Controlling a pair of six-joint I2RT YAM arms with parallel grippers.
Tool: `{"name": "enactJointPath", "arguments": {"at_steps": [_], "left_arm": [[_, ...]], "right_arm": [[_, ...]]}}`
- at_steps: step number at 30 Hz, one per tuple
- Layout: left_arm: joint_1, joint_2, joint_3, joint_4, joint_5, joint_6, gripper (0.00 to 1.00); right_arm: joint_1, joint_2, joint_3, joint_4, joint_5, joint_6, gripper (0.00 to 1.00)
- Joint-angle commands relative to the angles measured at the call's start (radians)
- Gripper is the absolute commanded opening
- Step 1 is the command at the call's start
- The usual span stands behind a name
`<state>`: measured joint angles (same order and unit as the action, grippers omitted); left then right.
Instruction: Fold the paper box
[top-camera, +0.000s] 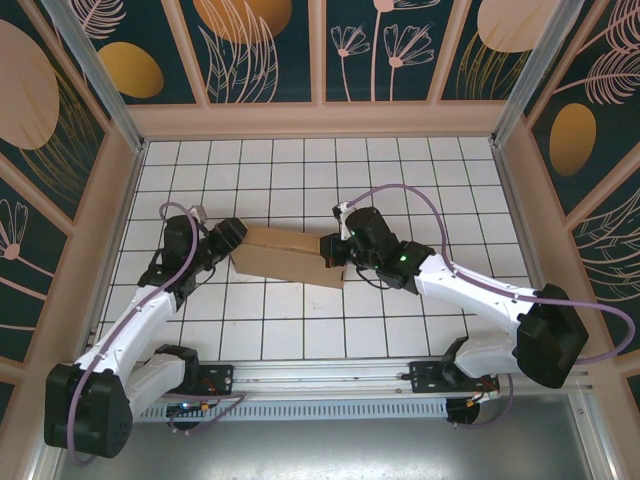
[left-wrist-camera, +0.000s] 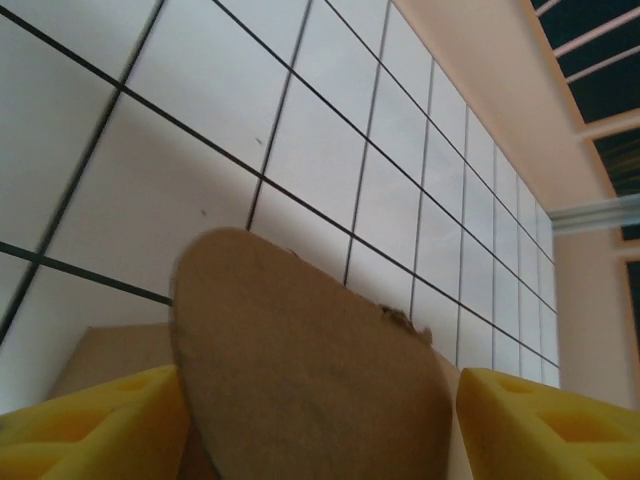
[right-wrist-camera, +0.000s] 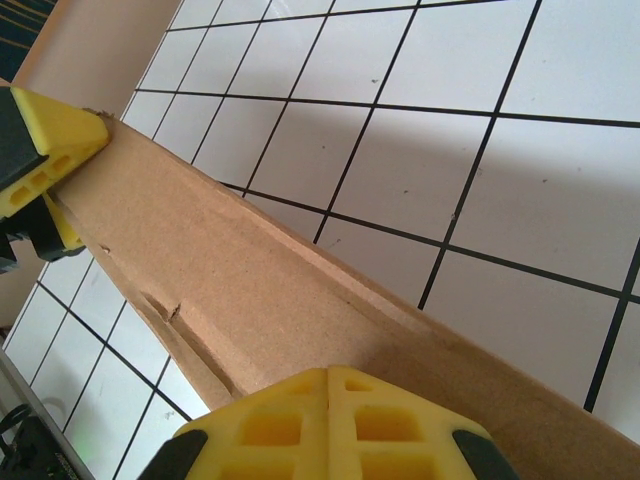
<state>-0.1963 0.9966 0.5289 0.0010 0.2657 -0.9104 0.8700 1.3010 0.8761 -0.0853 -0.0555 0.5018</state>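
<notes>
The paper box (top-camera: 290, 257) is a plain brown cardboard piece lying mid-table between the two arms. My left gripper (top-camera: 235, 237) is at its left end. In the left wrist view a rounded cardboard flap (left-wrist-camera: 300, 370) stands between the yellow fingers (left-wrist-camera: 90, 430), which are spread wide, with a gap on the right side. My right gripper (top-camera: 336, 254) is at the box's right end. Its yellow fingertips (right-wrist-camera: 328, 380) are shut together and press on the creased cardboard panel (right-wrist-camera: 230, 280). The left gripper's fingers (right-wrist-camera: 55, 135) show at the panel's far end.
The table (top-camera: 400, 180) is white with a black grid. Wooden walls (top-camera: 320, 120) with dark floral panels enclose the back and both sides. A metal rail (top-camera: 330, 375) carrying the arm bases runs along the near edge. Purple cables loop over both arms.
</notes>
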Motion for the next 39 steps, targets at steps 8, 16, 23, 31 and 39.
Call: {"name": "enactJointPath", "arguments": {"at_steps": [8,16,23,31,39], "left_arm": [[0.005,-0.072,0.048,-0.084,-0.044,0.024,0.7],[0.005,-0.158,0.123,-0.3,-0.249,0.21,0.74],[0.002,-0.155,0.212,-0.409,-0.257,0.394,0.72],[0.002,-0.149,0.235,-0.434,-0.185,0.417,0.71],[0.003,-0.203,0.157,-0.353,-0.184,0.236,0.77]], "right_arm": [[0.015,-0.004,0.055,-0.134,0.06,-0.063,0.16],[0.005,-0.082,0.18,-0.275,0.066,-0.217,0.51],[-0.006,-0.165,0.139,-0.344,0.095,-0.339,0.55],[0.006,-0.323,-0.073,-0.163,0.157,-0.492,0.5],[-0.004,-0.536,-0.261,-0.037,0.177,-0.206,0.8]]}}
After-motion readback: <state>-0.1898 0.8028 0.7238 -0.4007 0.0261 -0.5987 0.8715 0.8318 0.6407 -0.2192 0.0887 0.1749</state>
